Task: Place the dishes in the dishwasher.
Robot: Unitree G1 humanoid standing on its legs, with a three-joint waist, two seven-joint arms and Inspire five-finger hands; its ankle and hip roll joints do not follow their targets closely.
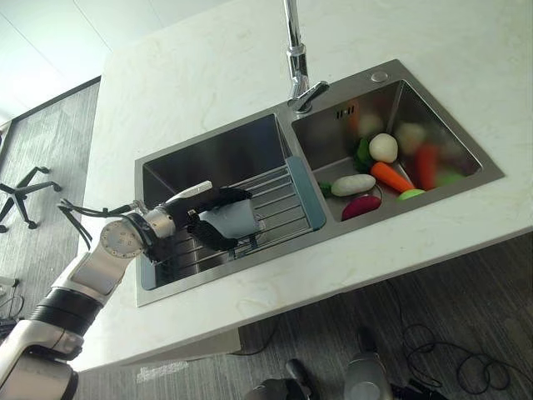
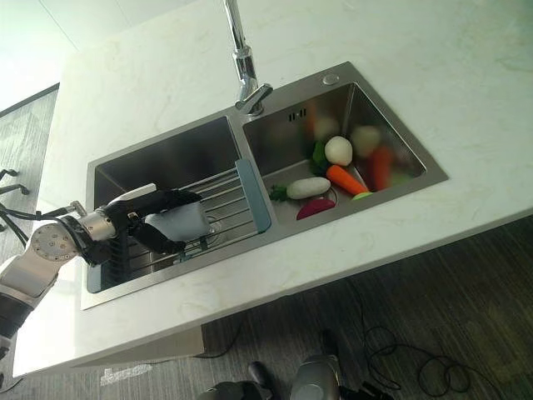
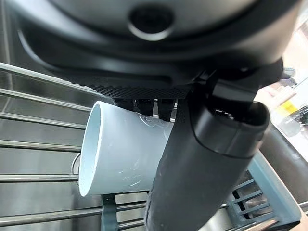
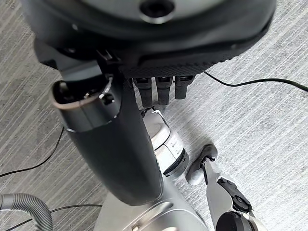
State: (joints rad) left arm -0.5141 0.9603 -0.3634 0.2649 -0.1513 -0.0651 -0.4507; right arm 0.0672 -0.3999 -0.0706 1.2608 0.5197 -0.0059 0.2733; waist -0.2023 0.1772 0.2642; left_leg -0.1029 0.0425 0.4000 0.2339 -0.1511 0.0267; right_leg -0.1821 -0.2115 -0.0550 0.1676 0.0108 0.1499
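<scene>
A pale blue-grey cup (image 1: pixel 235 218) lies on its side between the open fingers of my left hand (image 1: pixel 198 227), on the wire rack (image 1: pixel 279 193) that spans the left sink basin (image 1: pixel 208 154). In the left wrist view the cup (image 3: pixel 122 151) has its open mouth turned sideways, with the thumb (image 3: pixel 202 168) across its wall and the fingers open behind it. The rack's bars run under the cup. My right hand (image 4: pixel 144 43) hangs idle over the grey floor, fingers relaxed and holding nothing.
The right basin (image 1: pixel 454 146) holds toy vegetables: a carrot (image 1: pixel 391 177), a white radish (image 1: pixel 353 185) and others. A tall faucet (image 1: pixel 296 58) stands behind the divider. Pale marble counter (image 1: pixel 400 250) surrounds the sink. An office chair base (image 1: pixel 21 196) stands on the floor at left.
</scene>
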